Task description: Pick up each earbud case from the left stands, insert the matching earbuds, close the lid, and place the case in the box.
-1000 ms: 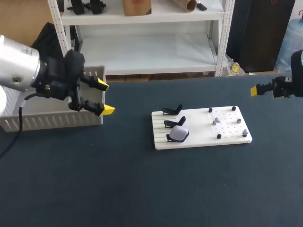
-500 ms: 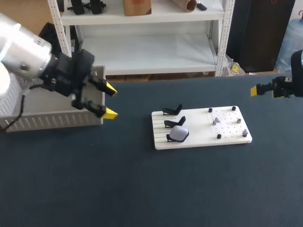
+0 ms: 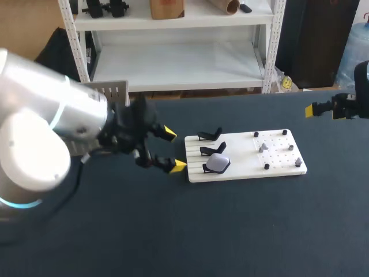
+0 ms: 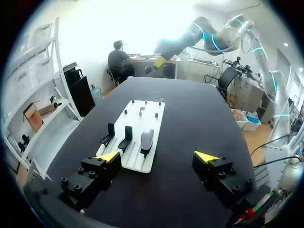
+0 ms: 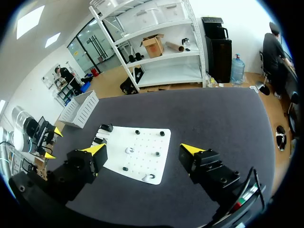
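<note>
Ok, head view: L gripper (image 3: 173, 150) hovers w/ jaws spread, nothing in them, just beside the white board (image 3: 242, 170) at the end nearest the box (image 3: 112, 89). Earbud case (image 3: 217, 163) sits on the frontmost of 3 black stands (image 3: 211, 149). R gripper (image 3: 314, 109) is well apart, over the right edge of the table (image 3: 173, 231). L wrist view: case stands upright on its stand, ahead of the gripper, untouched. R wrist view: R jaws spread wide, holding nothing; board lies ahead, box further off.
</note>
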Robot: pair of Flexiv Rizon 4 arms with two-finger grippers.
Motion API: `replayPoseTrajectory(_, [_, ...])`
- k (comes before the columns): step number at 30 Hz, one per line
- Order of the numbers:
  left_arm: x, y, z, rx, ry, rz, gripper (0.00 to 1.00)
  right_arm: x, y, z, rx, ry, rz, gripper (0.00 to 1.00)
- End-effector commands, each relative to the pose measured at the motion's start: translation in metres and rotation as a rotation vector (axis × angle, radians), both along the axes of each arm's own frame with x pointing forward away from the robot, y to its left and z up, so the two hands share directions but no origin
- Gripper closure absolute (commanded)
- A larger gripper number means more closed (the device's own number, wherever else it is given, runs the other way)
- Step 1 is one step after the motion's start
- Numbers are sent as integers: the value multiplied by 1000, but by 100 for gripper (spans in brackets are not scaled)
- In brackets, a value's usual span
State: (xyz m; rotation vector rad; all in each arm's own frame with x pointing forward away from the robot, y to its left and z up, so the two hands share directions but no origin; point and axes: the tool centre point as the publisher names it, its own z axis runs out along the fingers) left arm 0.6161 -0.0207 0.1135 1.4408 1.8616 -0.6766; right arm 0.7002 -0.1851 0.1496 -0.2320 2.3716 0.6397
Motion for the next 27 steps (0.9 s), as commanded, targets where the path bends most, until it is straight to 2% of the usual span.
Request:
replayPoseTrajectory(1, [1, -11, -16, -63, -55, 41, 0, 0, 0, 0, 0, 1, 2, 0])
replayPoseTrajectory(17, [1, -11, -16, -63, -55, 41, 0, 0, 0, 0, 0, 1, 2, 0])
replayPoseTrajectory(19, [4, -16, -22, -94, -47, 14, 0, 0, 0, 0, 0, 1, 2, 0])
replayPoseTrajectory(22, [9, -28, -30, -150, -68, -32, 0, 0, 0, 0, 0, 1, 2, 0])
replayPoseTrajectory(27, [15, -39, -42, -162, -79, -70, 0, 0, 0, 0, 0, 1, 2, 0])
